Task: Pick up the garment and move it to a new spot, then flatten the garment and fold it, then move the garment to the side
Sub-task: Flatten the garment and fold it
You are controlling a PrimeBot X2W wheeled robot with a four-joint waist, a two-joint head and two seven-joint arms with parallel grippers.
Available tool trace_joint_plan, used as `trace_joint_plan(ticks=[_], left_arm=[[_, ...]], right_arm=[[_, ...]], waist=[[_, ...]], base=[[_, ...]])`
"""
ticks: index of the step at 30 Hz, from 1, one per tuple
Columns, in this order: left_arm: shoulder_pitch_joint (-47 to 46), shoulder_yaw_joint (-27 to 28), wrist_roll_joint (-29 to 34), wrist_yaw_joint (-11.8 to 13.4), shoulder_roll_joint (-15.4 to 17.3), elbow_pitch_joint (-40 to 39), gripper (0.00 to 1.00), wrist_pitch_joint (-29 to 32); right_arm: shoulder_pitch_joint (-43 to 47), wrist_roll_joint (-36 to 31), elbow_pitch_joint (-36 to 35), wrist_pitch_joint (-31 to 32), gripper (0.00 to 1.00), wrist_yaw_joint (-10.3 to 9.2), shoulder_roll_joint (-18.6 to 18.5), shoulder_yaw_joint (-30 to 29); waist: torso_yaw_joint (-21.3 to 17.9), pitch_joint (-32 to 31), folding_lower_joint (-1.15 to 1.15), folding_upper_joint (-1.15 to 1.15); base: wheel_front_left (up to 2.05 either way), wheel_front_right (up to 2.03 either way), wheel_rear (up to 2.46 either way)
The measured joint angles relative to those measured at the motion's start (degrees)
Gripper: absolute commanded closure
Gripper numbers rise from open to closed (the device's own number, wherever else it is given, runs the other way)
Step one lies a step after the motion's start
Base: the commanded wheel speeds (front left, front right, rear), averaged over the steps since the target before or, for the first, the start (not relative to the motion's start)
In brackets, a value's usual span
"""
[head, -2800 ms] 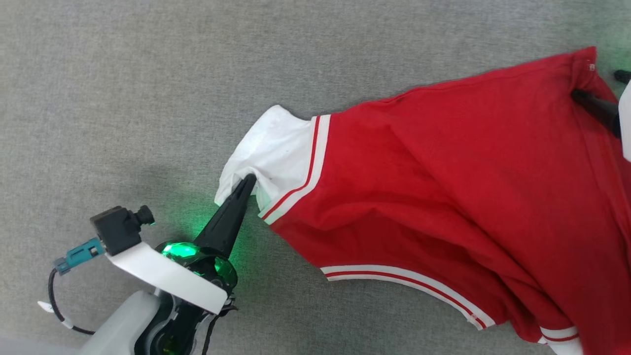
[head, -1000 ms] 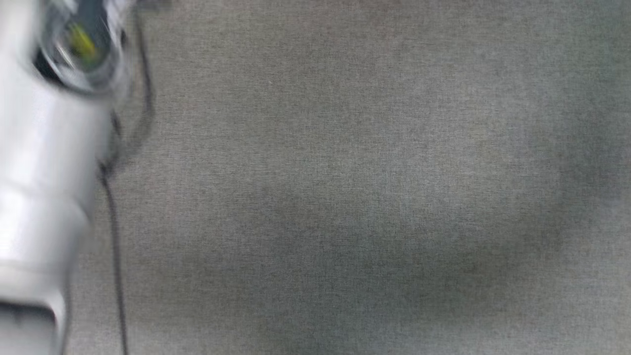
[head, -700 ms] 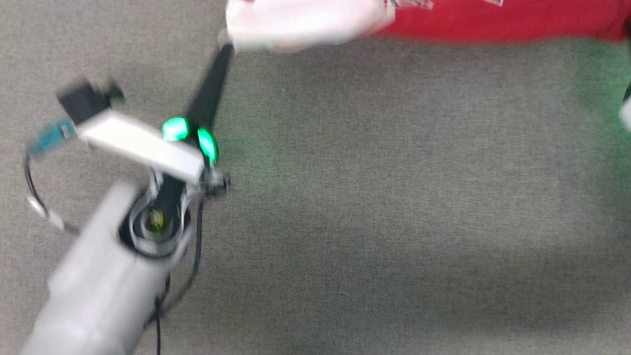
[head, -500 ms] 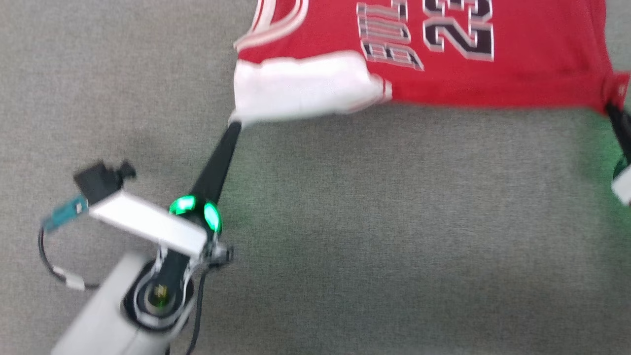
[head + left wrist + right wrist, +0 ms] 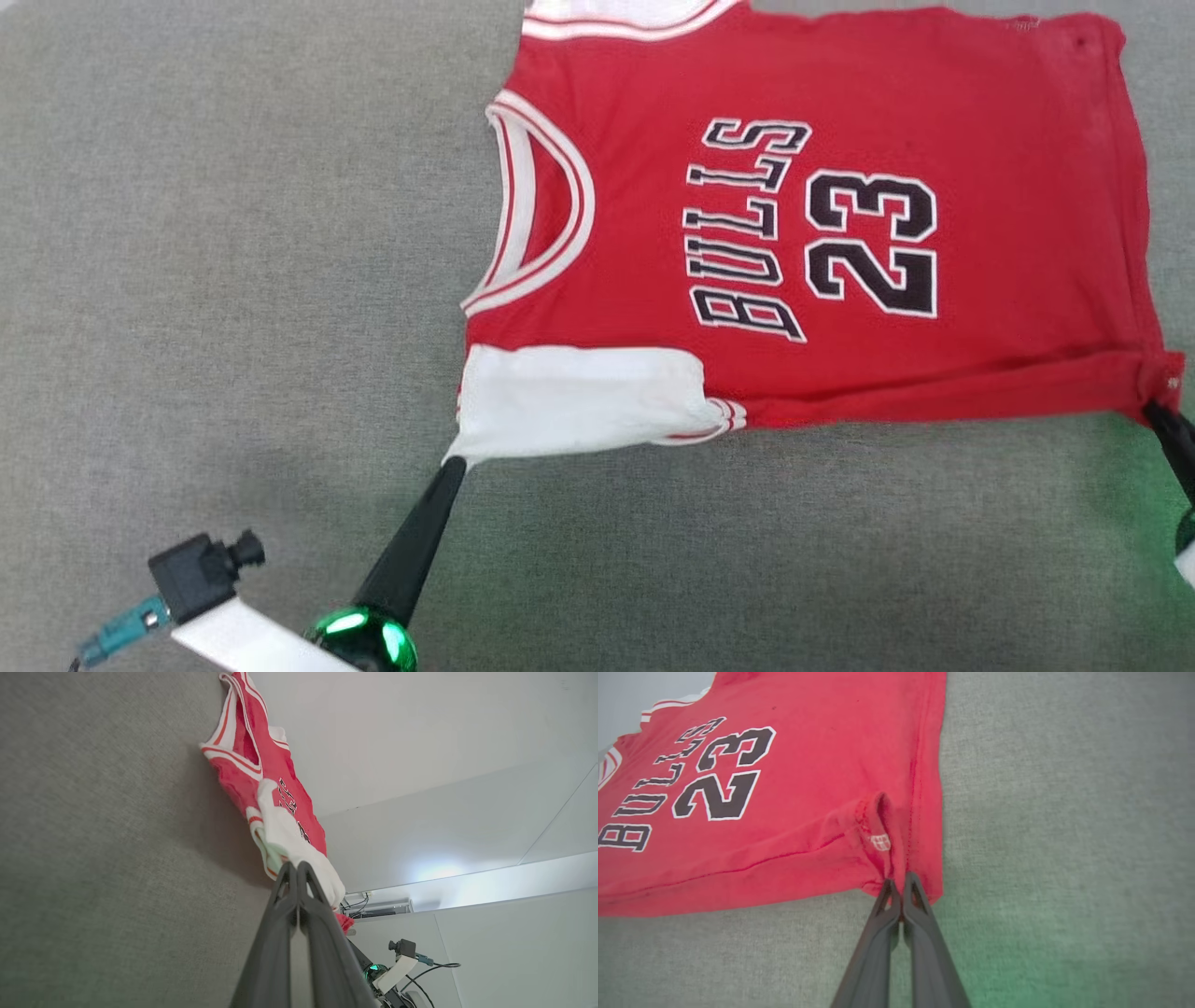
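Observation:
The garment (image 5: 822, 224), a red jersey printed BULLS 23, lies spread across the grey cloth surface with its neck opening to the left. Its white sleeve (image 5: 579, 401) lies along the near edge. My left gripper (image 5: 454, 464) is shut on the near corner of that sleeve; the left wrist view has the garment (image 5: 280, 826) pinched at the left gripper (image 5: 296, 865). My right gripper (image 5: 1156, 411) is shut on the near hem corner at the right edge. In the right wrist view the right gripper (image 5: 900, 884) pinches the garment (image 5: 784, 788) beside a small label.
A grey cloth surface (image 5: 233, 233) lies under and all around the garment. A pale wall and ceiling (image 5: 444, 765) stand beyond it in the left wrist view. My other arm's wrist camera (image 5: 404, 959) shows there too.
The head camera stayed still. The garment went from lying creased with its back up to lying spread flat with its print up. The left gripper kept hold of its corner, and the right gripper closed on its corner.

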Motion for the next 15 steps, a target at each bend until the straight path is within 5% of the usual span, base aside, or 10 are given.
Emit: trace_joint_plan(ticks=[7, 15], left_arm=[[0.90, 0.57, 3.00, 0.00, 0.18, -3.01, 1.00, -0.69], [-16.33, -1.10, 3.71, 0.00, -0.73, 1.82, 1.00, 4.60]], right_arm=[[3.63, -1.93, -7.20, 4.11, 1.00, 0.00, 4.19, -5.20], [-1.47, -2.93, -8.22, 7.27, 1.00, 0.00, 6.70, -6.79]], waist=[[-0.47, -0.09, 0.00, 0.00], [-0.46, 0.19, 0.00, 0.00]], base=[[0.00, 0.00, 0.00], [0.00, 0.00, 0.00]])
